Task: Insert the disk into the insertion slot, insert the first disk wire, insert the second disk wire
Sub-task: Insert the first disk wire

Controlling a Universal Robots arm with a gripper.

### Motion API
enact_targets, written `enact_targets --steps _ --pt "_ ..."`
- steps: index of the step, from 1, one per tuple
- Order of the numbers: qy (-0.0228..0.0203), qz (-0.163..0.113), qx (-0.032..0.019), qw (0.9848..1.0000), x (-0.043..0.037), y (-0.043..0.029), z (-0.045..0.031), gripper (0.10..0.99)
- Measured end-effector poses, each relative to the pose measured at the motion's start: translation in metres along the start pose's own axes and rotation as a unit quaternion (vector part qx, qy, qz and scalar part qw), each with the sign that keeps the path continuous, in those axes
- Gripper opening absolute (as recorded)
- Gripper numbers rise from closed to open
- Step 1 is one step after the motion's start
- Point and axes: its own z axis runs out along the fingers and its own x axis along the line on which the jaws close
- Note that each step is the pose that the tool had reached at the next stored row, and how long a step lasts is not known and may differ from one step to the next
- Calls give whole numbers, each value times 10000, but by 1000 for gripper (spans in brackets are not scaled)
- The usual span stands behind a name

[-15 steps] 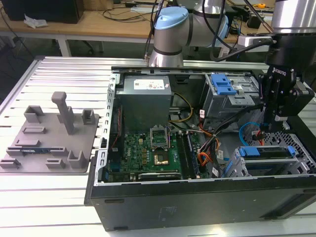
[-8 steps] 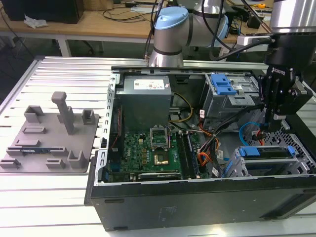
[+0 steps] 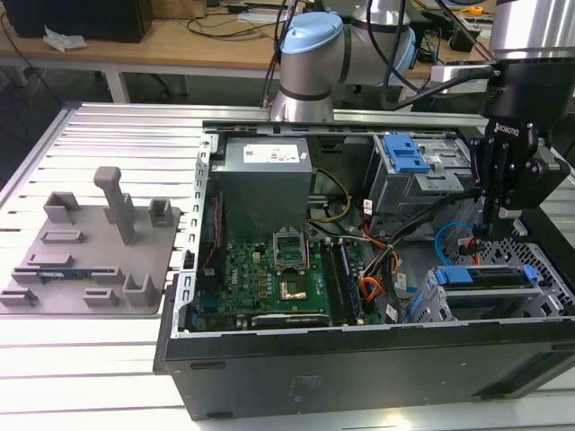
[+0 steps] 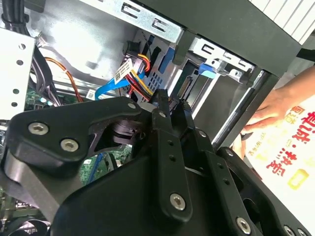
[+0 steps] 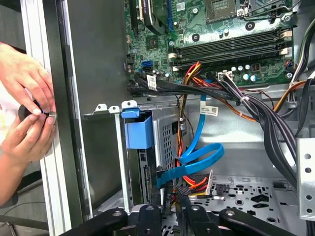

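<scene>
1. The computer case [image 3: 359,368] lay open on the slotted metal table [image 3: 90,359], with its motherboard [image 3: 269,274] and power supply [image 3: 265,162] exposed.
2. The disk [image 3: 490,277], in its blue frame, sat inside the insertion slot [image 3: 557,287], the low perforated cage at the exterior view's right end of the case. In the first wrist view the disk's blue frame [image 5: 139,132] stood at the mouth of the same perforated cage [image 5: 165,142].
3. The gripper [image 3: 492,232] hung nose-down inside the case, just above the slot and in front of the taller cage with the blue latch [image 3: 404,153].
4. In both wrist views the gripper [image 4: 171,101] [image 5: 168,194] pointed at the connector end of the seated disk. It was partly shut, but whether it had hold of anything could not be determined.
5. A flat blue cable [image 5: 202,152] looped down from the motherboard side, and its end lay just beside the gripper's tip. A black connector on red, yellow and black wires [image 5: 186,189] lay close beside that tip as well.
6. A person's two hands [image 5: 24,108] rested at the outer edge of the case, pinching a small dark object. One hand [image 4: 268,113] showed in the second wrist view against the case wall.
7. A grey fixture tray [image 3: 90,251] stood on the table, right beside the case, toward the exterior view's left.
</scene>
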Motion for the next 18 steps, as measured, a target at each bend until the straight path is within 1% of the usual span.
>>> enact_targets --steps 3,5,10,11,12,13,16,17,18 --pt "-1 0 0 10000 -17 1 0 259" --pt "-1 0 0 10000 -45 3 -8 259" --pt "-1 0 0 10000 -56 4 -7 259" --pt "-1 0 0 10000 -56 4 -6 247" --pt "-1 0 0 10000 -57 4 -6 180" --pt "0 0 0 10000 -57 4 -6 165" --pt "-1 0 0 10000 -57 4 -5 165" --pt "3 -33 -91 10000 -60 -30 -2 165" --pt "9 -108 -257 9996 -63 -73 0 165"
